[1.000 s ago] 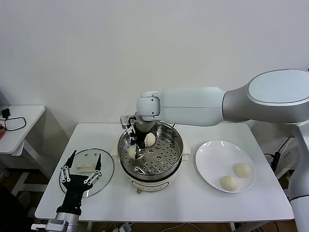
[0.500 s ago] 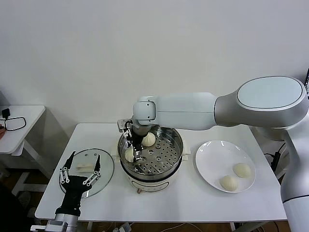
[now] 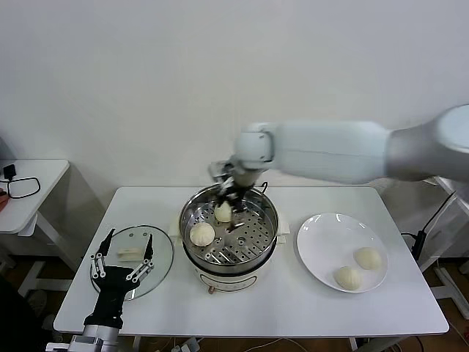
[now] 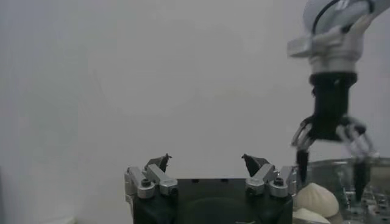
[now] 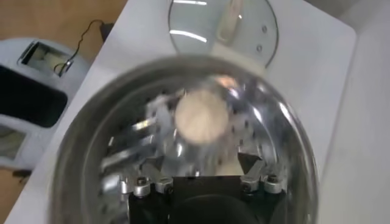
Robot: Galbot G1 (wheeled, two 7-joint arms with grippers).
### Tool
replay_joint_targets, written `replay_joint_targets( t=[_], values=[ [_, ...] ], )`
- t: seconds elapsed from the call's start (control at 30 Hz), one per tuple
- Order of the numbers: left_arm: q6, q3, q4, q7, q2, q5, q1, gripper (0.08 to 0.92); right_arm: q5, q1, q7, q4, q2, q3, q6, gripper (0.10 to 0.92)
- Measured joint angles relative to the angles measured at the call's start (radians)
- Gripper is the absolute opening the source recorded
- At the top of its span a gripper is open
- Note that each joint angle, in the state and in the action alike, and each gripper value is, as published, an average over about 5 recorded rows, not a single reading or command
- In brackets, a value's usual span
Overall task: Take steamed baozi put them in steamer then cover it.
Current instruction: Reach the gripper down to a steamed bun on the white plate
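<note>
Baozi, four small cream-white dough buns: two in my shiny steel steamer [image 3: 229, 253], two [image 3: 356, 268] on the white plate [image 3: 315, 249], right. Soft, I judge; pinch sides lightly. Right gripper [image 3: 233, 196] wide, empty, above the pot; left gripper [image 3: 122, 255] wide, over the glass cover [image 3: 163, 258].

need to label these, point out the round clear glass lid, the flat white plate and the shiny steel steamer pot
round clear glass lid [image 3: 163, 258], head view, bare glass near its right edge
flat white plate [image 3: 326, 242], head view, bare centre-left surface
shiny steel steamer pot [image 3: 270, 238], head view, right rim

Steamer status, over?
Right tool open above steamer, holding nothing; left tool open over lid. Two buns in steamer, two on plate. Nothing blocking.
</note>
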Motion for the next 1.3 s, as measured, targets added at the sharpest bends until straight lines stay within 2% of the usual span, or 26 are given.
replay_joint_targets(
  t=[0.3, 0.53, 0.83, 1.3],
  values=[
    [0.007, 0.011, -0.009, 0.000, -0.005, 0.013, -0.002, 0.823, -0.173, -0.016, -0.140, 0.023, -0.293, -0.012, 0.114, 0.823],
    [0.012, 0.013, -0.017, 0.000, -0.008, 0.017, 0.006, 0.823, -0.290, -0.121, -0.178, 0.009, -0.421, 0.010, 0.163, 0.823],
    [0.006, 0.013, -0.011, -0.003, -0.012, 0.021, 0.020, 0.823, -0.385, -0.293, -0.199, -0.040, -0.469, 0.094, 0.192, 0.823],
    [0.004, 0.015, -0.009, -0.009, -0.007, 0.023, 0.024, 0.823, -0.444, -0.462, -0.196, -0.135, -0.441, 0.190, 0.210, 0.823]
  ],
)
